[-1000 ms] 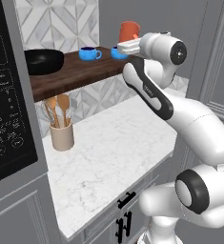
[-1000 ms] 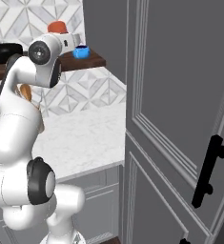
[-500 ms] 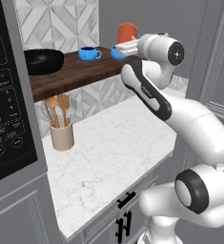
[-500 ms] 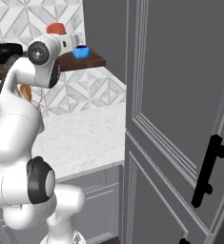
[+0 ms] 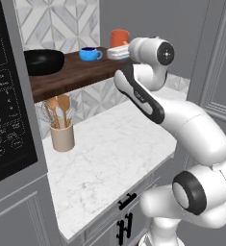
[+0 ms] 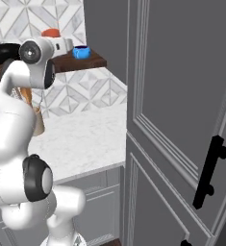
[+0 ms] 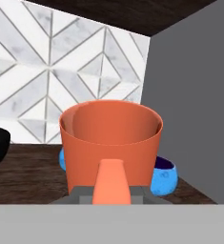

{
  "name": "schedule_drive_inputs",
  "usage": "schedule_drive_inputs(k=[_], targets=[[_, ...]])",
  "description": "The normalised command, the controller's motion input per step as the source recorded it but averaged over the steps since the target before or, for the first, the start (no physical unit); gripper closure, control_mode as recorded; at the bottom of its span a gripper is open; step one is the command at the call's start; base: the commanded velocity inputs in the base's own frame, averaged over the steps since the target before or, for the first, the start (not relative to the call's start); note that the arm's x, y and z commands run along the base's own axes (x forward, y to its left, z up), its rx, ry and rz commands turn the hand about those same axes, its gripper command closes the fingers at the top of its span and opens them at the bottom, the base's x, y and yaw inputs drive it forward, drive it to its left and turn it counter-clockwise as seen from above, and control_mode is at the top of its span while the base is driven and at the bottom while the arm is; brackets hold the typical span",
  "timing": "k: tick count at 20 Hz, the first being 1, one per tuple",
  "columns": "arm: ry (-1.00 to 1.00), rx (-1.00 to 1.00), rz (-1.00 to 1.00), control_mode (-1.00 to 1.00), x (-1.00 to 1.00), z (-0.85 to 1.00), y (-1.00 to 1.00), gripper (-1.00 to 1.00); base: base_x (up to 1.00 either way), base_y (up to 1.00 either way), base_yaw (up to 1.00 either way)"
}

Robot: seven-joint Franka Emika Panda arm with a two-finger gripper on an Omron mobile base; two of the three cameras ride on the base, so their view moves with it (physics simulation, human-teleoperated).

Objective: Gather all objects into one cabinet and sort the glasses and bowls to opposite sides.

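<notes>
You have both small bright-blue cups (image 5: 89,54) and the wide glossy black bowl (image 5: 43,61) on the thick dark brown wooden shelf board (image 5: 76,73), bowl at its left end, cups toward the right, so I judge little remains; the gripper (image 7: 112,189) still holds the tall orange-red mug by its handle, lowering it to the board.

In the left base view the white hand hides the lower part of the orange mug (image 5: 119,37), and the end effector (image 5: 115,52) itself cannot be read as open or closed. The right base view shows just the top of the mug above the arm, and the black bowl (image 6: 4,50) is cut by the left edge. In the hand view the mug covers most of the left blue cup; the right one is mostly in view. The bowl there is a sliver at the left edge. The mug's handle (image 7: 111,182) runs down between the fingertips.
</notes>
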Motion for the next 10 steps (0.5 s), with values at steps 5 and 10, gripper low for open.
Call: schedule_drive_inputs(k=[5,10], targets=[[0.03,0.00,-0.04,-1.00,0.18,-0.03,0.11,1.00,0.00,0.00,0.00],[0.05,0.00,-0.07,-1.00,0.20,-0.03,0.02,1.00,0.00,0.00,0.00]])
